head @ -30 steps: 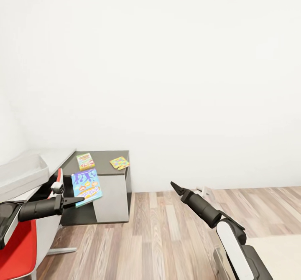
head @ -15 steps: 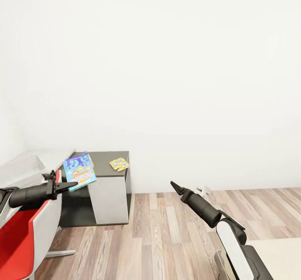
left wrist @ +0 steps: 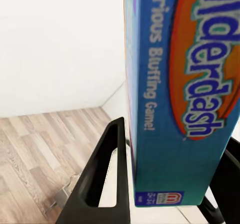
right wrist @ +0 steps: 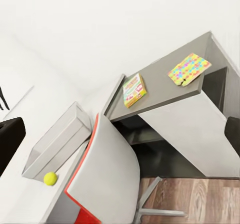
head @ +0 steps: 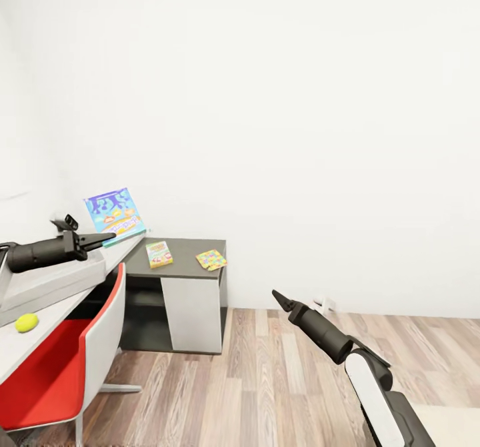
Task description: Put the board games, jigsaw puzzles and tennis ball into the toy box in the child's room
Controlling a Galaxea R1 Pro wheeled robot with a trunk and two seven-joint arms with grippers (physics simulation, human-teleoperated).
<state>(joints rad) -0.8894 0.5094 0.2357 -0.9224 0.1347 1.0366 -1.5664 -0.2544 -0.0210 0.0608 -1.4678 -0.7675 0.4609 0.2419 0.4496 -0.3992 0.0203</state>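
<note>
Our left gripper (head: 107,237) is pinching the blue board game (head: 115,212) by its bottom edge, held up above the grey toy box (head: 50,283) on the table (head: 179,267). In the left wrist view the box (left wrist: 182,91) is cut off, only one finger (left wrist: 105,176) shows fully. Our right gripper (head: 279,299) hangs over the floor (head: 267,380), tips spread apart. Tennis ball (head: 26,322) sits just beside the toy box; the green-edged game (head: 159,253) and yellow puzzle (head: 211,259) lie on the dark corner. Red chair (head: 60,373) blocks part of the table's underside
</note>
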